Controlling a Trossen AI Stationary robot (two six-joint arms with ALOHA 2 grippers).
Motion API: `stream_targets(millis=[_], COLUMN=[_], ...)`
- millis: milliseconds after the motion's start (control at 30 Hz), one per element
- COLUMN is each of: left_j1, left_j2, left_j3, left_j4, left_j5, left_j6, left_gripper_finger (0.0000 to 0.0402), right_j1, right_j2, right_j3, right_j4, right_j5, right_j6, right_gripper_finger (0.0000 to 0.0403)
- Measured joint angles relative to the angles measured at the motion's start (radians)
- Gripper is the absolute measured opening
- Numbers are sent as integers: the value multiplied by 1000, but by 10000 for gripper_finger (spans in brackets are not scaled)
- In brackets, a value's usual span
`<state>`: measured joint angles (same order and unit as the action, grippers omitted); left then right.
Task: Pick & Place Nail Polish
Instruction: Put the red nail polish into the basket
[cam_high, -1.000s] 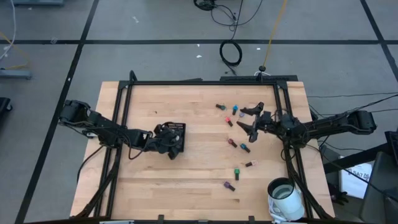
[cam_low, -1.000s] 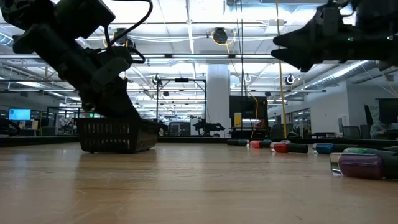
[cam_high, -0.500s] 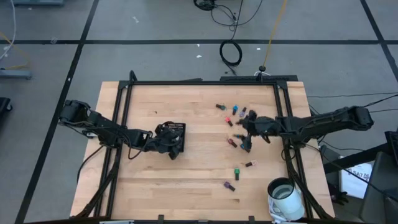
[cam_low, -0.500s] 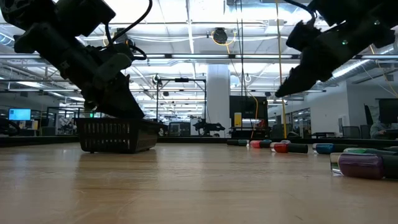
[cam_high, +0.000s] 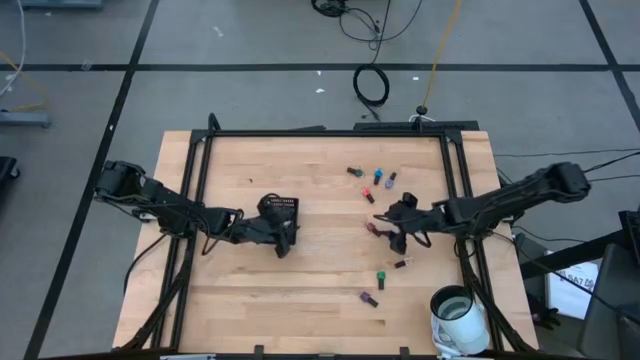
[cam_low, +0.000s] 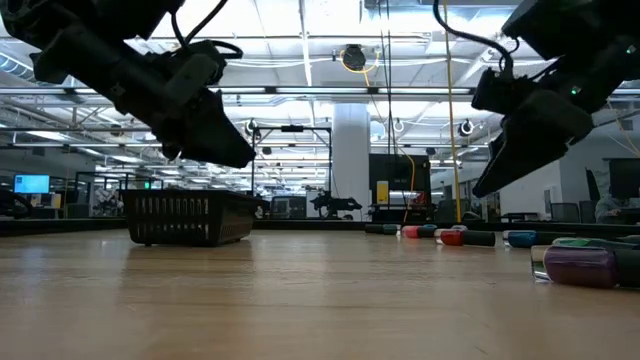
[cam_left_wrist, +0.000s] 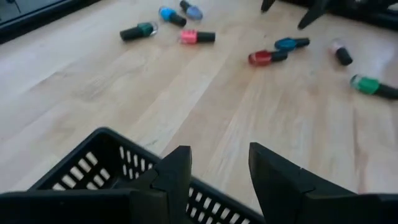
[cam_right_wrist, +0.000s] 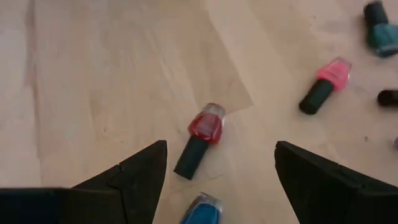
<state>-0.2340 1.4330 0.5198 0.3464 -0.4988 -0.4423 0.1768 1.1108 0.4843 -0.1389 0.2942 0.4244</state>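
Lighting, overall: bright and even. You have soft overhead light on the table (cam_high: 300, 280) in the high view, no hard glare, only faint shadows under the arms.

Low view: your light source shows directly, as rows of ceiling strip lights (cam_low: 300, 45) that bloom white. Both arms read as backlit near-silhouettes. The near tabletop is soft; the purple bottle (cam_low: 590, 266) at the edge is out of focus.

Left wrist view: mild blur throughout; your far bottles, such as the red one (cam_left_wrist: 267, 57), are smeared. The basket rim (cam_left_wrist: 112, 155) is dark.

Right wrist view: soft focus; the red bottle (cam_right_wrist: 200, 139) casts a faint shadow.
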Motion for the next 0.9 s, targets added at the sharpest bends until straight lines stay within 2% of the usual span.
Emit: stream_targets(millis=[367,533,700,900], left_j1=[12,28,41,67], left_j2=[0,0,0,0], left_j3=[0,0,0,0], left_j4=[25,25,25,25], left_j5=[-1,0,1,1], left_j6=[-4,-5,-3,-1], left_gripper_finger=[159,159,159,159], right_j1=[9,8,8,8], right_j2=[255,303,315,316], right_j3=[0,1,1,1], right_j4=[166,176,184,178], right_j5=[-10,-10,-34,-35], right_j6=[-11,-4,9,0], right_gripper_finger=[280,269,226,151])
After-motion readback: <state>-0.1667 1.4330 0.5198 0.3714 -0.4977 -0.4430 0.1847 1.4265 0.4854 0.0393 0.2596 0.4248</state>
